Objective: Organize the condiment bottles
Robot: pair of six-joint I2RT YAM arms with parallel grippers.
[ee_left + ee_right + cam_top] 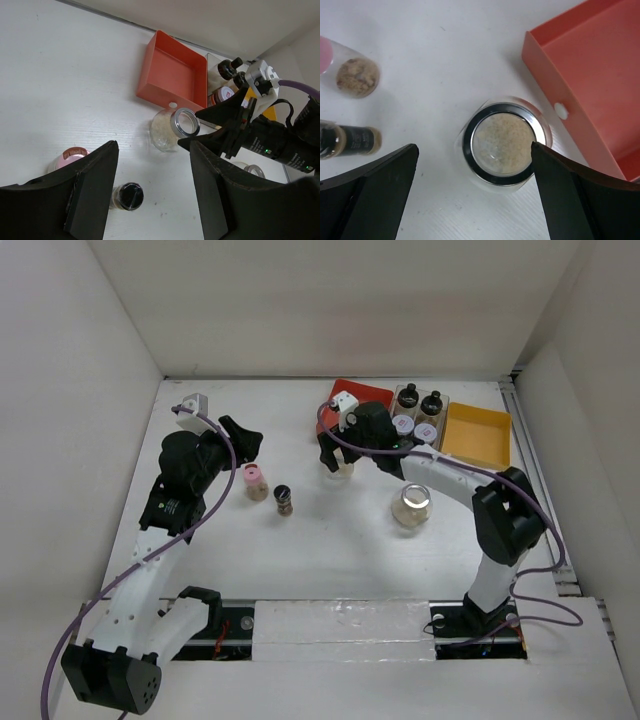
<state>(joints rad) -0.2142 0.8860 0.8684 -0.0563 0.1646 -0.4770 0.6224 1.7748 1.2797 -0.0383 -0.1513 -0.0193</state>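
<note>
Hanging wide open and empty, the right gripper [474, 146] straddled the glass jar [504, 145] on the desk [420, 60], just beside the red tray [590, 65]. Because the jar sat off-centre, closing risked tipping it. The left gripper [152, 147], partly open, held nothing.

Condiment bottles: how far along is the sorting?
Four bottles already stand in the clear tray. The open right hand straddles a glass jar beside the red tray. Left on the table: another glass jar, a pink-capped bottle, a black-capped bottle.
</note>
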